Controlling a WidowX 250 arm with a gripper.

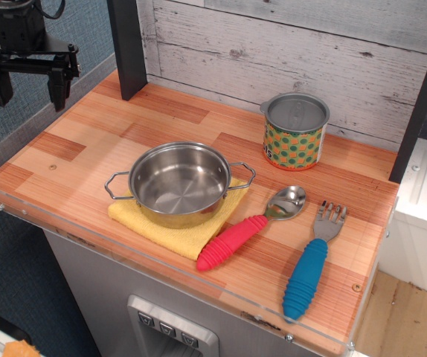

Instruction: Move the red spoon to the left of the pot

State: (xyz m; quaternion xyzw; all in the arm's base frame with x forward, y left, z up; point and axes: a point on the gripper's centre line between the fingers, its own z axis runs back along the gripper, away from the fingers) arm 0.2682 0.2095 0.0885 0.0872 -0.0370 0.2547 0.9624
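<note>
Upper left I see my gripper (27, 88) hanging fingers apart, empty, off the counter edge; pot (179, 183) mid-frame on yellow cloth (170, 230); red spoon (248, 229) touching that cloth's right edge, beside blue fork (312, 264).

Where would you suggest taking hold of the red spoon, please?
Probably by the thick ribbed handle of the red spoon, from above, fingers across its width. It lies flat, bowl toward the tin can, and the handle's lower end touches the yellow cloth.
</note>
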